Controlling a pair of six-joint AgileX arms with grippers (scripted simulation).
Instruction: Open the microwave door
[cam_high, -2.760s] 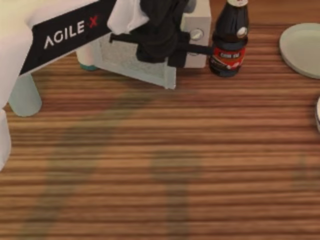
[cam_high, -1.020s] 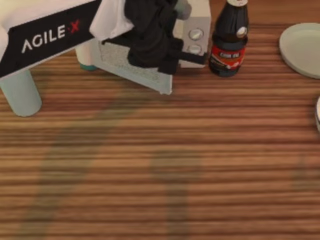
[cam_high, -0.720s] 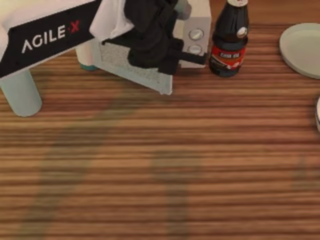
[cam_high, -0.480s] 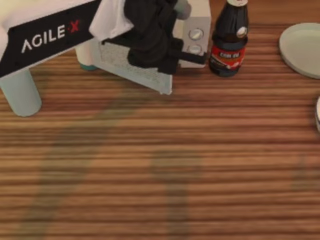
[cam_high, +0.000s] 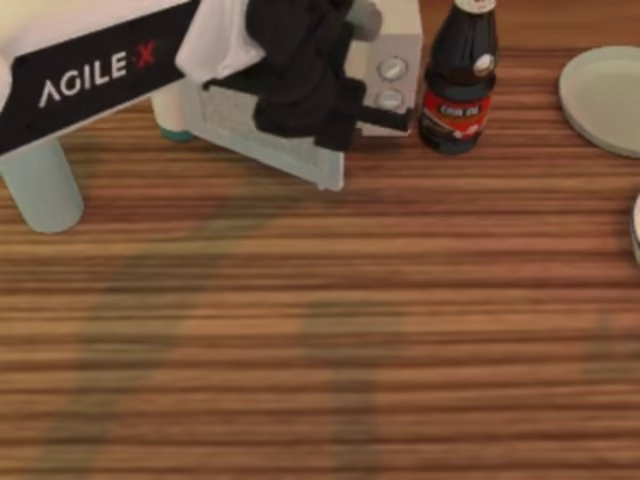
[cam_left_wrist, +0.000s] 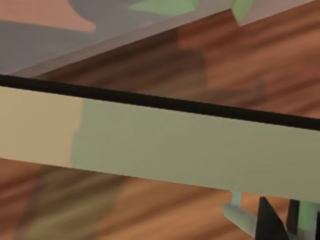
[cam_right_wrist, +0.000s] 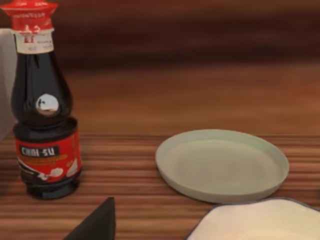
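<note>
Microwave (cam_high: 395, 60) sits at the far edge of the desk (cam_high: 320, 330), left of centre in the top view, off-white, two round silver knobs (cam_high: 392, 69) on its right panel. Microwave door (cam_high: 275, 140) stands swung partly out from the front, hinged on the left, its free edge angled toward the near side; grey mesh window visible. Left claw (cam_high: 385, 110) is at the door, black body over the door's upper part, one finger reaching right in front of the knob panel; cannot tell whether it is wide or narrow, or whether it grips the door. Left wrist view shows a pale band with a dark upper edge close to the lens, wood grain behind. Dark sauce bottle (cam_high: 458, 85) with red label stands upright just right of the microwave. Pale green plate (cam_high: 600, 95) lies at the far right. Pale teal cylinder (cam_high: 40, 185) stands at the left, under the left arm. Right claw (cam_right_wrist: 95, 225) shows only a dark tip in its own wrist view, facing bottle and plate; state cannot be told.
</note>
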